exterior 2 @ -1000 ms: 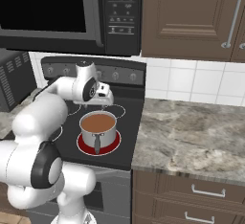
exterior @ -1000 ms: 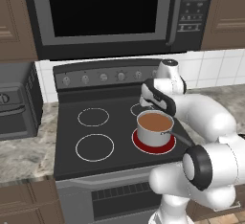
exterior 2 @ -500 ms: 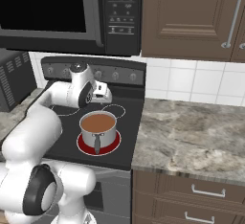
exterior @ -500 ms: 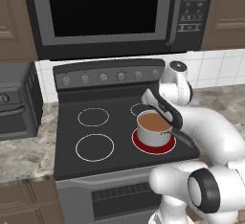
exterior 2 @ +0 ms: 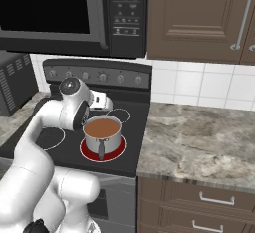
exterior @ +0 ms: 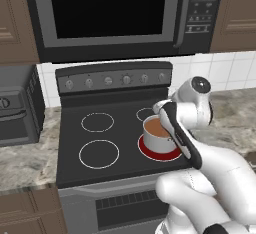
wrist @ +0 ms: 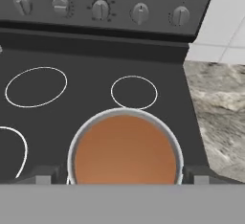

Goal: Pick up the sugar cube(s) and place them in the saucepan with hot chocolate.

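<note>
From the left base view, my arm bends in from the lower right, and my hand hangs just above the saucepan (exterior: 159,133), which sits on the red-glowing near right burner (exterior: 159,150) of the stove (exterior: 100,128). I can't make out any sugar cube here.

From the right base view, the saucepan (exterior 2: 102,132) is full of brown hot chocolate, its dark handle pointing toward the near edge. My wrist is just behind and to the left of it. The marble counter (exterior 2: 199,137) lies to the right.

From the hand view, my gripper (wrist: 123,176) is spread wide, its fingertips (wrist: 43,177) standing either side of the saucepan (wrist: 125,151), with nothing between them. The control knobs (wrist: 100,8) are beyond.

Judging risk: I'm low over a hot, full pan. Dropping further could dip a finger or knock the rim and slop chocolate onto the burner.
</note>
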